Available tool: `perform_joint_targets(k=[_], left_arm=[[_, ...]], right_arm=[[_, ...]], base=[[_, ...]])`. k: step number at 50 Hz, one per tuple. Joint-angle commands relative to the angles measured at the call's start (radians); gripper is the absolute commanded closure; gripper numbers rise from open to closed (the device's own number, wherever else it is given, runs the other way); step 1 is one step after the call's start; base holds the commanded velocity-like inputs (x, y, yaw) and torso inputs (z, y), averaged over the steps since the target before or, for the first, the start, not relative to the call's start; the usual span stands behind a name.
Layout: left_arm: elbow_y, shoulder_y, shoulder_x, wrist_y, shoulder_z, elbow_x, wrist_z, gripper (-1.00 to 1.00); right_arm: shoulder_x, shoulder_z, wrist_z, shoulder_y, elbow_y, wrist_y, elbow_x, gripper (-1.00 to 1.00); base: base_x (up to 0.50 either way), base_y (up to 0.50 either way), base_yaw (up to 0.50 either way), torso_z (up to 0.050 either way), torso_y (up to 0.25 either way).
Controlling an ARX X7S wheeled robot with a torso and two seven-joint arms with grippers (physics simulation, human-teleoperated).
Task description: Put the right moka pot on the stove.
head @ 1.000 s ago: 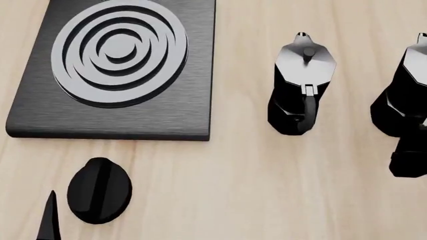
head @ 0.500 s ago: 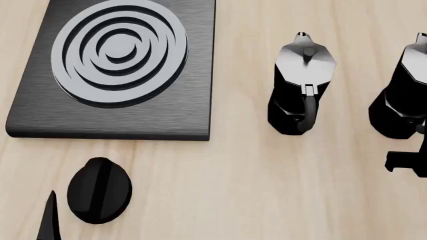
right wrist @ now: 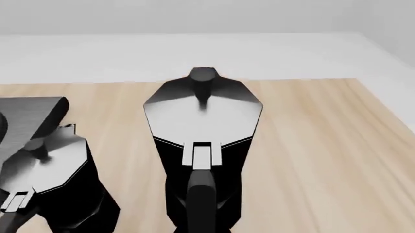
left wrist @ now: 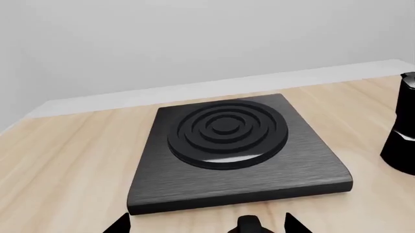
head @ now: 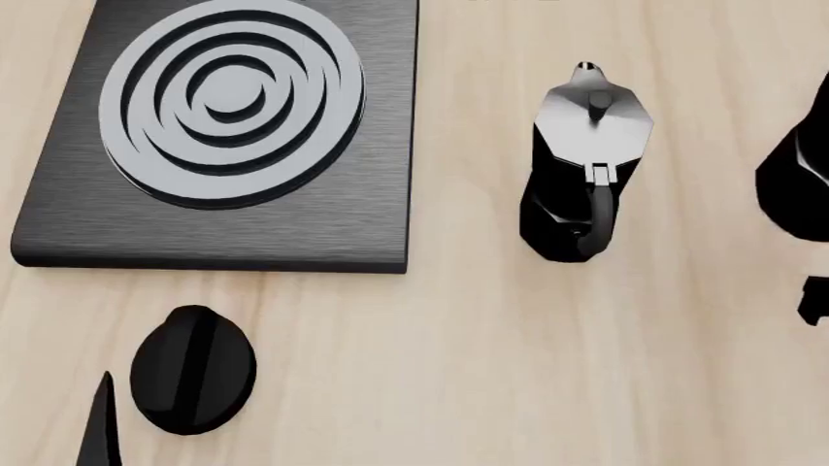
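The stove (head: 220,136) sits far left, the other pot (head: 583,175) stands between, and the right pot (head: 801,180) is at the far right edge, so carrying it across could bump that other pot; I cannot tell whether either hand is spread or pinching.

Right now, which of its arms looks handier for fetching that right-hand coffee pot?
The right arm, probably: its wrist camera looks straight at the right moka pot, handle nearest. The left gripper sits across the table, near the stove.
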Motion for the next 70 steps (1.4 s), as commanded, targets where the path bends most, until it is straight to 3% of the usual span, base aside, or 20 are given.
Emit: perform_joint_targets(k=[1, 3, 6, 17, 26, 37, 51, 70], left_arm=[[-0.001, -0.002, -0.004, 0.001, 0.004, -0.001, -0.001, -1.00], [-0.003, 0.001, -0.004, 0.006, -0.007, -0.013, -0.001, -1.00], [-0.005, 0.001, -0.005, 0.008, 0.003, -0.002, -0.001, -1.00], [-0.007, -0.001, -0.003, 0.005, -0.007, -0.026, -0.003, -1.00], [-0.013, -0.001, -0.004, 0.013, -0.007, -0.029, -0.002, -1.00], [-0.028, -0.003, -0.002, 0.017, -0.024, -0.057, -0.001, -1.00], [-0.023, -0.003, -0.006, 0.016, -0.010, -0.042, -0.007, -1.00], [-0.022, -0.004, -0.012, 0.019, -0.009, -0.047, -0.009, -1.00]], right_arm=[[0.055, 0.226, 0.105, -0.112, -0.198, 0.098, 0.148, 1.00], [0.097, 0.228, 0.187, -0.051, -0.180, 0.149, 0.268, 1.00], [0.063, 0.312, 0.165, -0.164, -0.249, 0.151, 0.240, 1.00], [0.077, 0.550, 0.344, -0.264, -0.340, 0.255, 0.491, 1.00], [0.017, 0.812, 0.344, -0.414, -0.476, 0.346, 0.612, 1.00], [-0.009, 1.018, 0.391, -0.514, -0.559, 0.378, 0.806, 1.00], [-0.050, 1.167, 0.376, -0.582, -0.638, 0.398, 0.949, 1.00], [-0.053, 1.143, 0.424, -0.618, -0.712, 0.343, 1.057, 1.00]], base=[[0.00, 0.00, 0.00, 0.000, 0.000], [0.00, 0.00, 0.00, 0.000, 0.000], [0.00, 0.00, 0.00, 0.000, 0.000], [0.00, 0.00, 0.00, 0.000, 0.001], [0.00, 0.00, 0.00, 0.000, 0.001], [0.00, 0.00, 0.00, 0.000, 0.001], [0.00, 0.00, 0.00, 0.000, 0.000], [0.00, 0.00, 0.00, 0.000, 0.001]])
